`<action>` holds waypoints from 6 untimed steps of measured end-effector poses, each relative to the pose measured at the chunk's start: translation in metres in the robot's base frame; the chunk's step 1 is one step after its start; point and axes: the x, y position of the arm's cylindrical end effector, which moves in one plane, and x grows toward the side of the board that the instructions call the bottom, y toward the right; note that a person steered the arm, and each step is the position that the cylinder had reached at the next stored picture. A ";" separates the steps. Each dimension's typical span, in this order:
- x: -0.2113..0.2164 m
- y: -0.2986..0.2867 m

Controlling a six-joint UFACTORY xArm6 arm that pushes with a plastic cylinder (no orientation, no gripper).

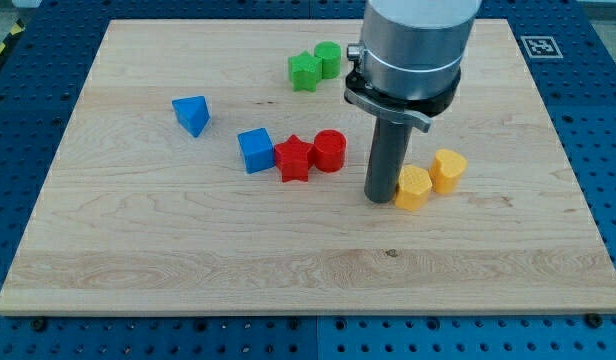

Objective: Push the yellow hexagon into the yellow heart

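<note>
Place: a robotics lab or test bench.
Base: blue perforated metal plate (pixel 588 110) with a regular grid of holes.
Surface: pale wooden board (pixel 188 250) lying on it.
Marker: black-and-white fiducial tag (pixel 539 46) at the board's corner.
Machine: grey industrial arm (pixel 413 45).

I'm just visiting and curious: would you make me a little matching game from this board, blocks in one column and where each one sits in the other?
Blocks:
1. yellow hexagon
2. blue triangle
3. green star
4. red cylinder

Places:
A. near the view's top
B. beside my tip, on the view's right
C. farthest toward the view's left
D. next to the red star

Pairs: 1-B, 2-C, 3-A, 4-D
</note>
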 end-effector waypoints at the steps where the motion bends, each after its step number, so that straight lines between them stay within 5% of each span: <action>1: 0.000 -0.002; 5: -0.006 0.026; 6: -0.043 0.014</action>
